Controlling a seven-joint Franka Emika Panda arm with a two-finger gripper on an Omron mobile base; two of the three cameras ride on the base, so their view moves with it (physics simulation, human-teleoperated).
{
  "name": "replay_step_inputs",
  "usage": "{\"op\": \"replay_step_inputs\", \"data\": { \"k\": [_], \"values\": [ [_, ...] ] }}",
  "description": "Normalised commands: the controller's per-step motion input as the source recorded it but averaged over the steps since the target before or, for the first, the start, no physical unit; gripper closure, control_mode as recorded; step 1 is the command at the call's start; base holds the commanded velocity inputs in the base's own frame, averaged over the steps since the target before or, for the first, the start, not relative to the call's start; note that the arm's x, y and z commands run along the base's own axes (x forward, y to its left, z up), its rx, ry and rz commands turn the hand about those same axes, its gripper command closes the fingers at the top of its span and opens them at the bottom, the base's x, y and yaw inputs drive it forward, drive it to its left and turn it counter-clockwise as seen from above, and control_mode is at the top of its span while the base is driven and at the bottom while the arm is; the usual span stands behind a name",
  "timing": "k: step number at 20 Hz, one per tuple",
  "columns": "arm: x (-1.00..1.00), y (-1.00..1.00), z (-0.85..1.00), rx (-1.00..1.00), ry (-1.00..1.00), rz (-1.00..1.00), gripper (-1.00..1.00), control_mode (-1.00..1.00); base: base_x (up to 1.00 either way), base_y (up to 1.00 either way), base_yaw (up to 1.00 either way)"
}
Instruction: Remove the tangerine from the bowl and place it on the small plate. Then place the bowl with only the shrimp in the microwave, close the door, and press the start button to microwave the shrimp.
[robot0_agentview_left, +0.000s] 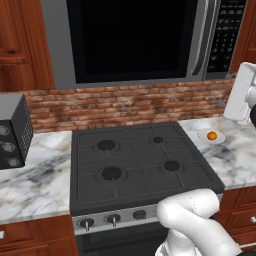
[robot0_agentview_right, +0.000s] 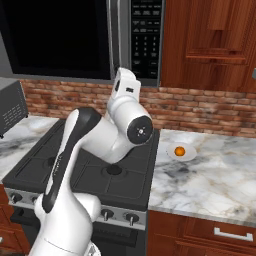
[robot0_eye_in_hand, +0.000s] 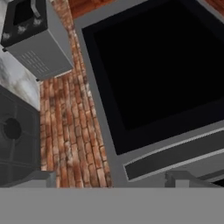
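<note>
We find the small round bright-orange tangerine (robot0_agentview_left: 212, 135) resting on the small flat white plate (robot0_agentview_left: 203, 135), which lies on the marbled white surface (robot0_agentview_left: 240, 160) just right of the dark grey gas cooktop (robot0_agentview_left: 135, 162), toward the far brick wall (robot0_agentview_left: 125, 107). It sits there because the fruit had to leave the bowl before heating, so we judge that first step done.

Above the cooktop hangs the large dark grey-black over-the-range microwave (robot0_agentview_left: 140, 40). Its wide grey-framed door with the dark glass window (robot0_agentview_left: 132, 37) looks shut, the vertical grey handle (robot0_agentview_left: 201, 35) standing just left of the black keypad panel (robot0_agentview_left: 227, 32).

We raise our white arm (robot0_agentview_right: 127, 125) high and to the right, near the keypad side of the microwave. The hand view looks obliquely at the door glass, a grey toaster oven (robot0_eye_in_hand: 37, 39) on the far left surface, and a cooktop burner (robot0_eye_in_hand: 11, 130). The hand (robot0_eye_in_hand: 111, 179) shows two dark fingertips (robot0_eye_in_hand: 41, 178) set widely apart, so it is spread and grips nothing.

We judge the arm is lifted this way to reach the start button.
</note>
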Motion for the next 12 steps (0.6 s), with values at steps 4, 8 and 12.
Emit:
{"op": "replay_step_inputs", "data": {
  "k": [4,8,12],
  "values": [
    [0.11,-0.16,-0.01,0.00,0.01,0.00,-1.00,-1.00,0.00,0.00,0.00],
    [0.16,0.00,0.00,0.00,0.00,0.00,-1.00,-1.00,0.00,0.00,0.00],
    [0.14,0.00,0.00,0.00,0.00,0.00,-1.00,-1.00,0.00,0.00,0.00]
  ]
}}
